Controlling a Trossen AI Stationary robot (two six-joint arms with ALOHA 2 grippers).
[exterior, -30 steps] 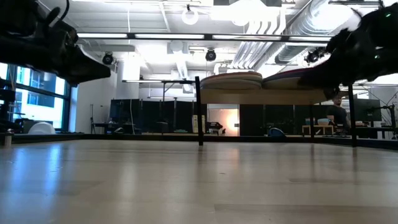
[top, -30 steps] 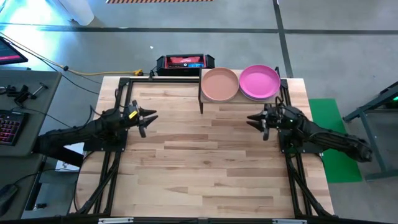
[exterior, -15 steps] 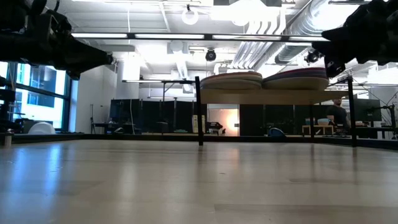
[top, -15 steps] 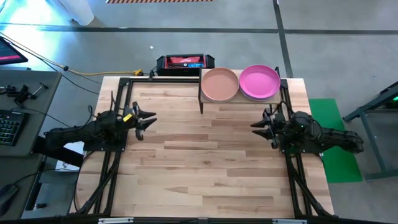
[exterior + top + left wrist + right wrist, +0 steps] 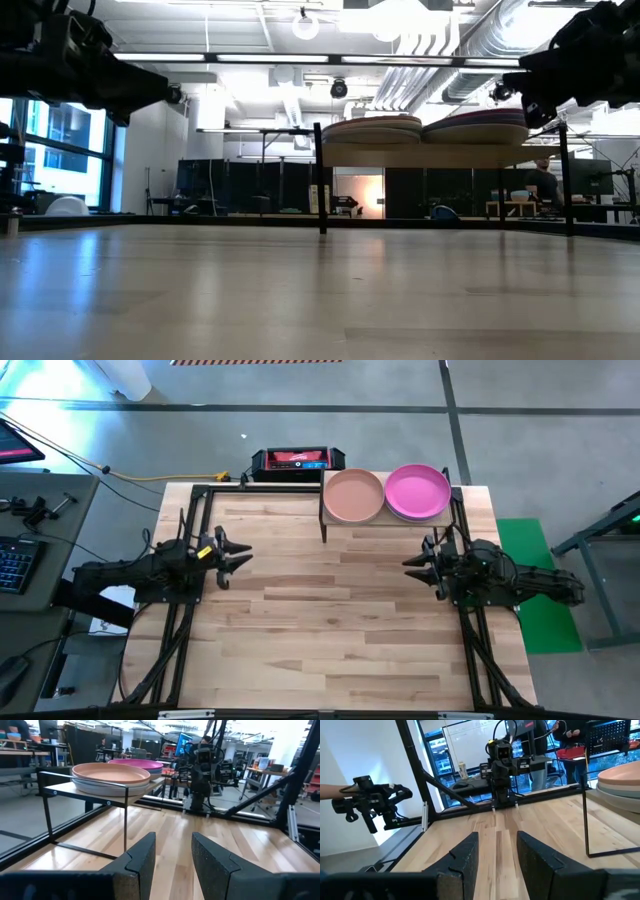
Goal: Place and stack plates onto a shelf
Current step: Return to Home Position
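Both arms have folded back over the last second. The left gripper [image 5: 238,557] sits slightly nearer, its arm now level. The right gripper [image 5: 413,565] has drawn nearer and rightward, away from the shelf [image 5: 385,519].

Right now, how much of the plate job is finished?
Looks nearly finished. Done: two stacks sit on the shelf, a terracotta plate topping one, a magenta plate the other; none shows on the tabletop. In hand: nothing; the left gripper and right gripper are open and empty, at its opposite sides. Left: seemingly only parking the arms.
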